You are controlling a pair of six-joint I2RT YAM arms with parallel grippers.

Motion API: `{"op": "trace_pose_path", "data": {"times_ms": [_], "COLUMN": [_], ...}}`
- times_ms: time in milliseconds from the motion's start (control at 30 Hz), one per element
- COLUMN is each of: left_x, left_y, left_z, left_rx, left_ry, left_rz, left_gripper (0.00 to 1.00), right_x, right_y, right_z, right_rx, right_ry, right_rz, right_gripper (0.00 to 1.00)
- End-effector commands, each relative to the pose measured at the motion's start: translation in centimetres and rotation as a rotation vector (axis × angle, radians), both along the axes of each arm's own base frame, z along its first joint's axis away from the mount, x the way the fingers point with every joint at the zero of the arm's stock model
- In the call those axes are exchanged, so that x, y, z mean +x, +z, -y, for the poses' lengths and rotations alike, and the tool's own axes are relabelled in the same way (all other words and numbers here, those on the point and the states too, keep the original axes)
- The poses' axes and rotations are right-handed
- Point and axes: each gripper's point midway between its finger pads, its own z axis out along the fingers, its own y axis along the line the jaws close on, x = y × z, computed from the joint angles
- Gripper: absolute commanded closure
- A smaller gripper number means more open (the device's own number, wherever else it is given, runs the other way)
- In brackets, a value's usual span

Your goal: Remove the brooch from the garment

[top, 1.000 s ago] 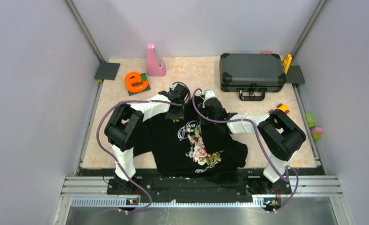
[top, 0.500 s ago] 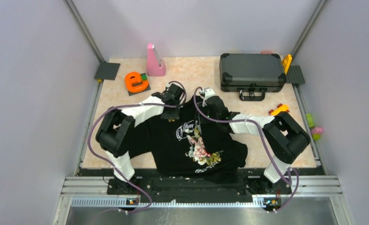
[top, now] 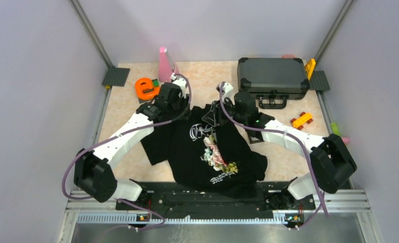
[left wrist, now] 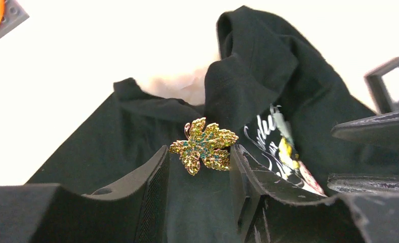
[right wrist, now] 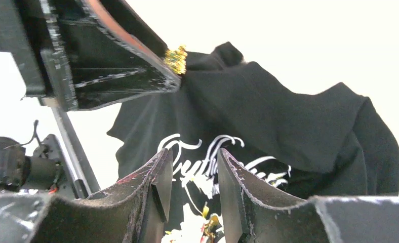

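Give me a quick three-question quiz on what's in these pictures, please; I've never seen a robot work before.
1. True or false: the dark case at the back of the table is shut.
2. The gold brooch is shaped like: A a leaf, B a ring, C a star.
3. Which hand has the brooch between its fingers?
Key: 1 true; 2 A; 3 the left hand.

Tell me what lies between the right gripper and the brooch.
Only black shirt cloth with white lettering spans from the right gripper up to the brooch, seen in the right wrist view.
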Motion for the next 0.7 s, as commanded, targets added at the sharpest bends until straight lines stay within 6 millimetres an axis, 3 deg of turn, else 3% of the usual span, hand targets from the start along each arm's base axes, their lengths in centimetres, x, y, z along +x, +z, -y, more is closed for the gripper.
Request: {"op": "trace_pose_path", "data": {"times_ms": [0,200,333,533,600,667], "left_x": [0.1,-2.5,-5.1,-8.1,-8.2,-7.3], "left_y": [7.0,9.9,11.9,14.3,14.6,13.6], "left_z": [2.3,2.8,3.8,5.0,5.0,4.3], "left_rx": [-0.208,-0.509,-0.674,-0.824,-0.826,-0.764], "left_ry": [-0.142,-0.266,-0.406,-0.554,-0.554,-0.469], "left_rz": [0.103,-0.097,-0.184,-0.226,-0.207,-0.193], "left_gripper": [0.65,0.67,0.69,0.69,0.69,0.68], "right_x": [-1.3,-3.1,-4.8,-5.0,-4.2,-3.7], "right_y": [6.8,8.8,9.3,10.7,10.5,10.1], "right_z": [-0.4,0.3,-0.4,-1.0,-1.1,-1.0], "right_rx": [0.096,0.13,0.152,0.188,0.167,0.137], "right_ry": [0.154,0.269,0.41,0.458,0.429,0.409], "right_rz": [0.18,0.325,0.423,0.481,0.465,0.449], "right_gripper": [0.61,0.58,0.56,0.48,0.48,0.48]}}
